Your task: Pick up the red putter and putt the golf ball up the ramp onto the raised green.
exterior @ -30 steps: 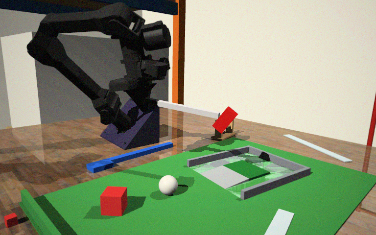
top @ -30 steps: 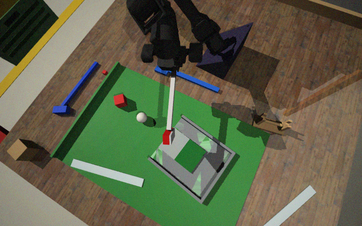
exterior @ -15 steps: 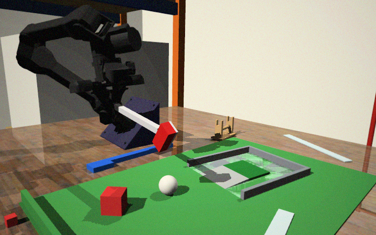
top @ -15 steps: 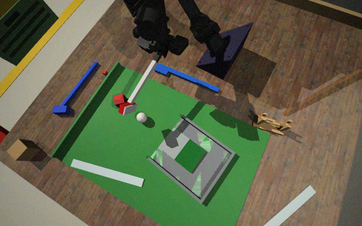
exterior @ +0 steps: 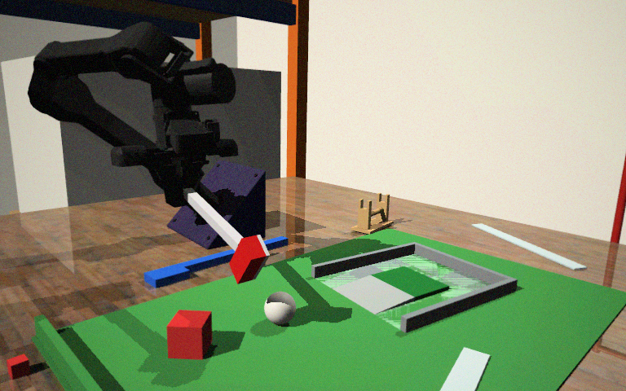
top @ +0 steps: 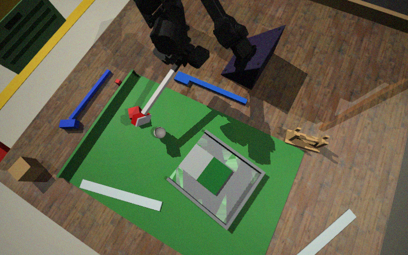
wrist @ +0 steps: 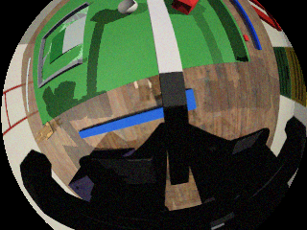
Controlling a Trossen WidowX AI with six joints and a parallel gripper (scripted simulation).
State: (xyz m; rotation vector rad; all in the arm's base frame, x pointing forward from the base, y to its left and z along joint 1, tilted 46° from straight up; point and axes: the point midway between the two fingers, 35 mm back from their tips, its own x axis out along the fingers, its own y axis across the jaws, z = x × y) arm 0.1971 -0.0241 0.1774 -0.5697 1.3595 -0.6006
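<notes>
My gripper is shut on the top end of the red putter's white shaft. The shaft slants down to the red head, which hangs a little above the green mat, just behind the white golf ball and apart from it. The grey ramp rises to the raised green inside a grey walled frame, beyond the ball.
A red cube sits on the mat near the ball. Two blue putters, white strips, a tan cube, a wooden stand and the arm's purple base surround the mat.
</notes>
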